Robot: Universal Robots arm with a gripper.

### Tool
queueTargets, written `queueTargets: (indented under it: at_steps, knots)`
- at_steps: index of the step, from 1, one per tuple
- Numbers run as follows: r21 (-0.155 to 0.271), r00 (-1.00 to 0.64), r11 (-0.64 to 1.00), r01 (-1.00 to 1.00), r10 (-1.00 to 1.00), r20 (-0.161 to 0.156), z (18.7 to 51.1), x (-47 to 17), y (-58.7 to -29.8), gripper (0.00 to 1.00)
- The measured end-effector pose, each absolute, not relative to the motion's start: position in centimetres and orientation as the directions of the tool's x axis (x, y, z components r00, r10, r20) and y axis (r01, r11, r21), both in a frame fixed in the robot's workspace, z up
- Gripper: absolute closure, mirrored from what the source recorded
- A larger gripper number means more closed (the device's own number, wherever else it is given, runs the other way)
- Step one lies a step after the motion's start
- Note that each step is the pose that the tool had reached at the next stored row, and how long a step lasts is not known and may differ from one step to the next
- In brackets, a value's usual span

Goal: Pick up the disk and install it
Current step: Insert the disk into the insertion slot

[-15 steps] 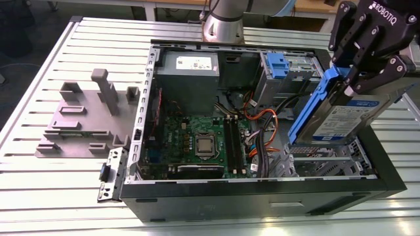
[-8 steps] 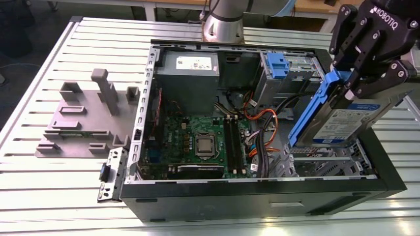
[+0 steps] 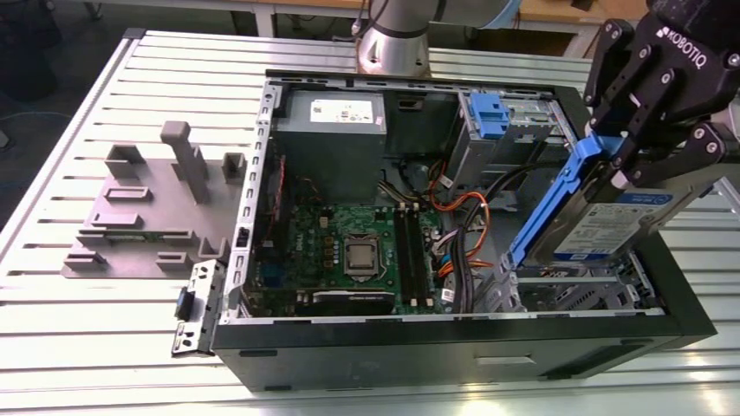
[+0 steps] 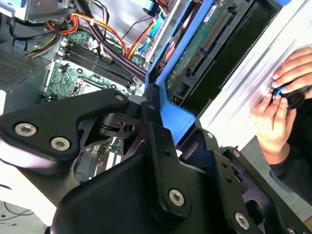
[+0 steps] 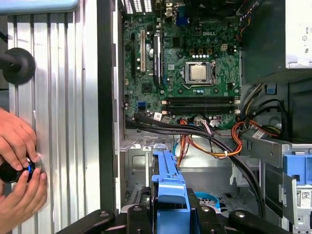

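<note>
Board [image 3: 347,251] and cables [image 3: 457,206] sit left of the drive cage [image 3: 578,290], jaws clamped on the disk [image 3: 613,221], which hangs tilted above it at the exterior view's right; best to square it to the cage, clear of cables.

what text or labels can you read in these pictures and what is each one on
gripper: white maker's lettering on its housing
disk, held in the gripper: white-and-blue label, print too small to read
power supply: white sticker, print too small to read
motherboard: white maker's logo; other markings too small to read
</note>
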State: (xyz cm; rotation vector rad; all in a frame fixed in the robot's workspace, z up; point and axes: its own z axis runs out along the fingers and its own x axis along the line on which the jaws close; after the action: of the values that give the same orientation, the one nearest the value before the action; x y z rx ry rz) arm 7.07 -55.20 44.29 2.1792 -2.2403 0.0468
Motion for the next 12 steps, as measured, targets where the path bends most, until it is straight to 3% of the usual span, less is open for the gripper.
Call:
queueTargets:
  at_steps: [7, 12]
  knots:
    - [-0.010, -0.028, 0.028, -1.000, -1.000, 0.005, 43.93, 7.29, -55.52, 0.64]
    - [-0.010, -0.029, 0.029, -1.000, -1.000, 0.004, 43.77, 7.30, -55.88, 0.64]
